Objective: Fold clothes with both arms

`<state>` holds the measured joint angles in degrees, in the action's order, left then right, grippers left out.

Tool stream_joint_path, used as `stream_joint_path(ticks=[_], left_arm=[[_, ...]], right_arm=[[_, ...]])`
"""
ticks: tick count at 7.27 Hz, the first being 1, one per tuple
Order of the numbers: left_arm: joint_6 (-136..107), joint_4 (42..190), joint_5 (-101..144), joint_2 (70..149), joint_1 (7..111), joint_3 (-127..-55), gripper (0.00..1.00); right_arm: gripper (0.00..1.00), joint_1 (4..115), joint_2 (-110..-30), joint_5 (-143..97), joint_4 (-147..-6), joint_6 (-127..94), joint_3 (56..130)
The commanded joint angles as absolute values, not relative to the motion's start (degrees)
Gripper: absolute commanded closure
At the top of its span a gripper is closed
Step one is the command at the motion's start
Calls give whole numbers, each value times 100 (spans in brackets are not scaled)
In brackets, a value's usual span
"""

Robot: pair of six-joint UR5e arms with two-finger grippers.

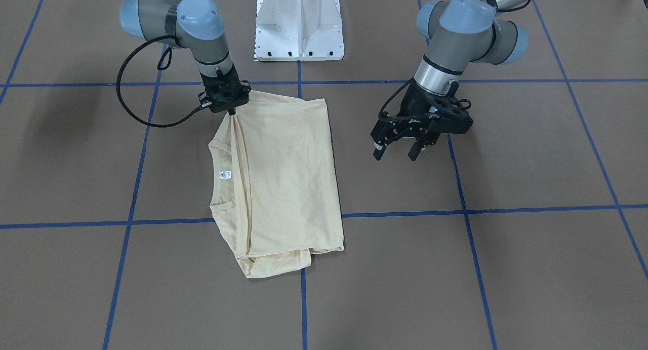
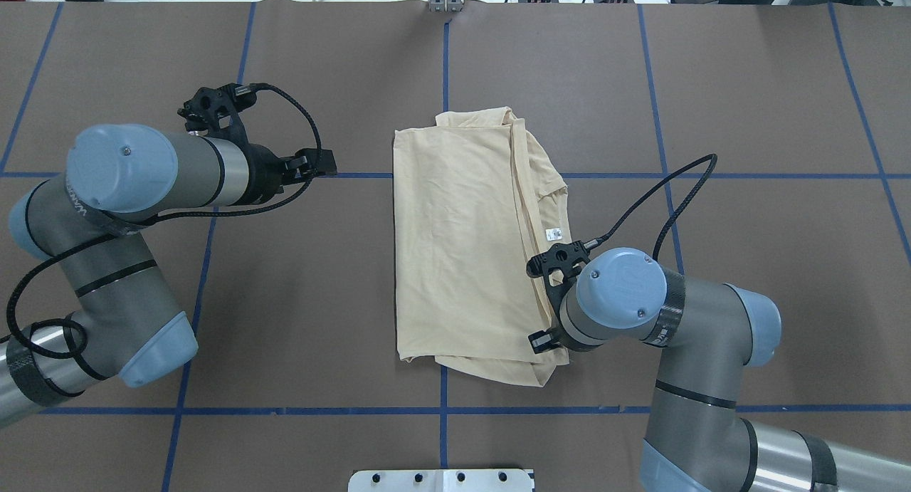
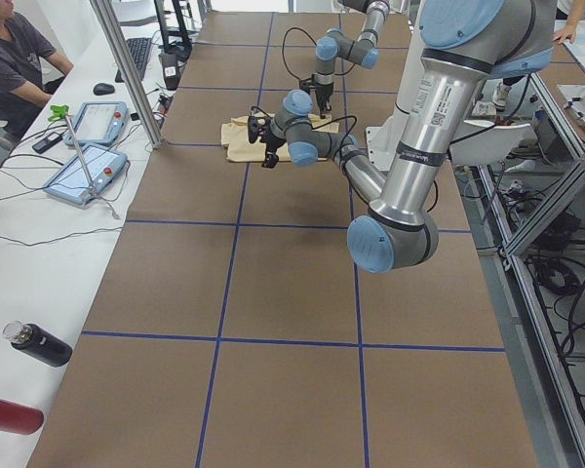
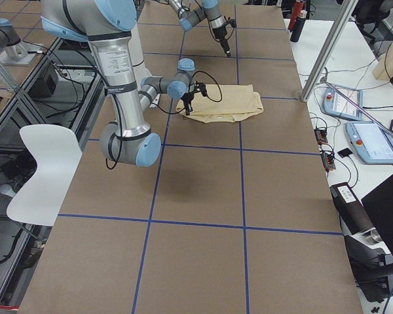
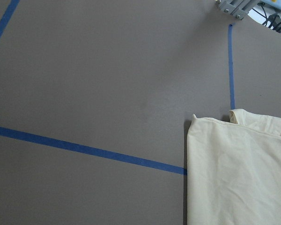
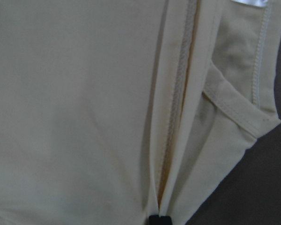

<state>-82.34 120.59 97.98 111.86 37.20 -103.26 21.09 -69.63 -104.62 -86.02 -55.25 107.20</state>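
So, right gripper (image 1: 231,111): it points straight down with its fingers pinched together on the T-shirt (image 1: 288,172), right at one corner of the folded edge. In your right wrist view, one black fingertip (image 6: 159,219) sits on that fold seam.
Left gripper (image 1: 396,155): fingers spread apart with nothing between them, hanging over bare table (image 1: 531,152).
T-shirt: pale cream, folded into a long rectangle and lying flat. One end is directly under the right gripper. The whole shirt is well apart from the left gripper, off toward the middle of the table from it.
Neck label (image 1: 225,175): small and white, facing up inside the collar opening. It's on the same long side of the shirt as the right gripper, further out from the robot than the gripper.
Tape lines (image 1: 466,208): a blue grid on the brown top, and you can see two lines run under the shirt.
Pedestal (image 1: 298,26): white, back behind both grippers, roughly between them.
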Motion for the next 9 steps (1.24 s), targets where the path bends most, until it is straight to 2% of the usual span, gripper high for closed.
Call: stream_joint_path(ticks=[1, 4, 5, 8, 9], left_arm=[[-8235, 12059, 9800, 11197, 3718, -10310, 0], [-8235, 12067, 9800, 11241, 3718, -10248, 0], [-8235, 12102, 9791, 11250, 3718, -10205, 0], [-8227, 12111, 9791, 11241, 3718, -10195, 0], [-8218, 12120, 9791, 11241, 3718, -10161, 0]], right_arm=[[100, 2258, -6979, -10616, -8596, -5563, 10723], [96, 2408, -7057, -10784, -8596, -5563, 10731], [91, 2408, -7110, -10784, -8596, -5572, 10740], [59, 2400, -7207, -10802, -8596, -5799, 10767], [58, 2391, -7216, -10863, -8596, -5957, 10845]])
